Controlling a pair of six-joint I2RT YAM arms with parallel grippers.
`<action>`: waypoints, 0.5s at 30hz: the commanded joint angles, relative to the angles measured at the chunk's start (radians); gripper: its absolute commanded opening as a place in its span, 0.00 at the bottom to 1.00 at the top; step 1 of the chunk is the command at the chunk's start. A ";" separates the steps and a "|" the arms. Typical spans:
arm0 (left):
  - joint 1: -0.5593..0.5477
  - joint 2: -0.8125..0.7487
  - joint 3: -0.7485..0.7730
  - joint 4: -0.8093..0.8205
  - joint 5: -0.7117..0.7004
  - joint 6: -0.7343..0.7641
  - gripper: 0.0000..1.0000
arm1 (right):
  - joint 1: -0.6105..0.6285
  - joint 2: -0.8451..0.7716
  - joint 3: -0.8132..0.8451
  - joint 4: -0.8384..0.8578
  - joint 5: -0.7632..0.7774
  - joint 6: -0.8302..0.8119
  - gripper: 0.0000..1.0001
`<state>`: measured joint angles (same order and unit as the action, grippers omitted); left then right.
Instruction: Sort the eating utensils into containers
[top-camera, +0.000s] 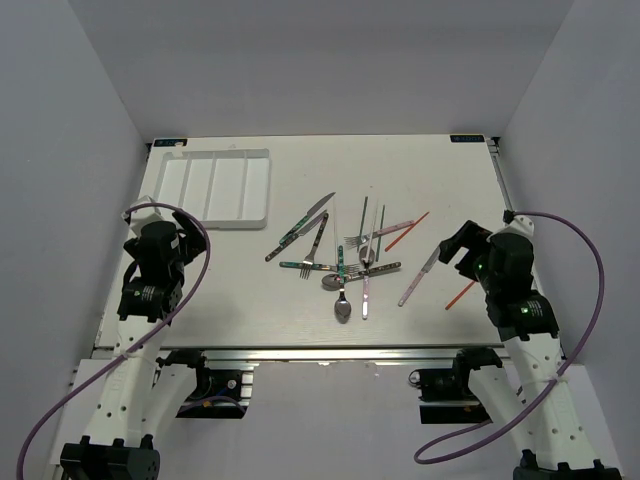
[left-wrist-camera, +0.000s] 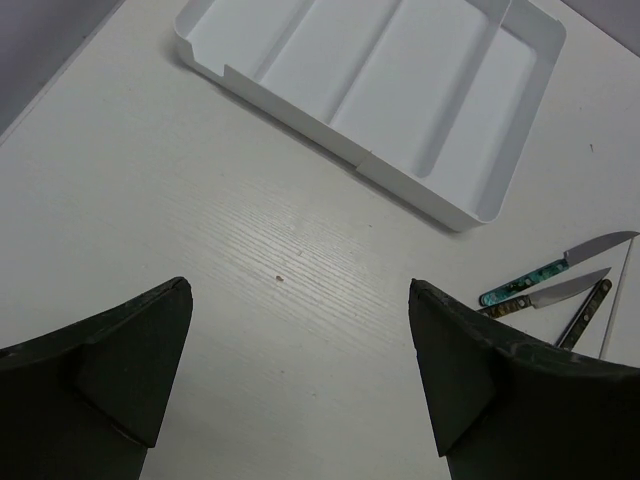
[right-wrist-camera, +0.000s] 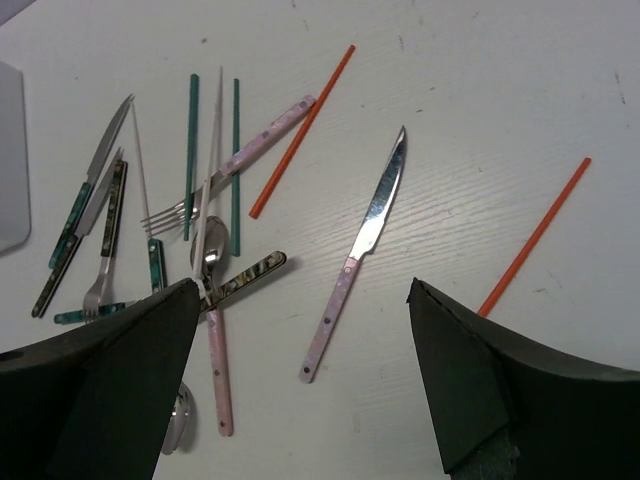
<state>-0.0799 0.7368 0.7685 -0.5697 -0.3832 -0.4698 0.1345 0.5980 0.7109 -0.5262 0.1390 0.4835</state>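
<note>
Utensils (top-camera: 341, 265) untouched, left fingers (left-wrist-camera: 110, 370) and right fingers (right-wrist-camera: 100, 375) spread wide, empty

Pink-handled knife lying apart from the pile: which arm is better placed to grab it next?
Right. The knife lies just ahead of the open right fingers, touching nothing else; the left fingers hover by the tray, much farther off.

A pale, wood-grained table (top-camera: 250, 290) stands boxed in by plain grey walls (top-camera: 320, 60), behind its far edge and along both its sides. Small dark tags (top-camera: 167, 141) sit at its two far corners. A metal rail (top-camera: 300, 352) runs along its near edge. A tiny reddish speck (left-wrist-camera: 278, 279) marks its top.
</note>
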 joint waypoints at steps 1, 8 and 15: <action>-0.003 -0.016 0.026 -0.010 -0.042 -0.004 0.98 | -0.004 0.006 0.038 -0.015 0.083 0.020 0.89; -0.004 -0.013 0.023 -0.007 -0.033 -0.004 0.98 | -0.004 0.084 -0.045 0.058 0.103 0.066 0.89; -0.004 -0.007 0.020 -0.002 -0.019 0.002 0.98 | -0.021 0.509 -0.025 0.060 0.374 0.115 0.89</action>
<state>-0.0814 0.7361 0.7685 -0.5724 -0.4034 -0.4713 0.1303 1.0195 0.6891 -0.4755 0.3435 0.5541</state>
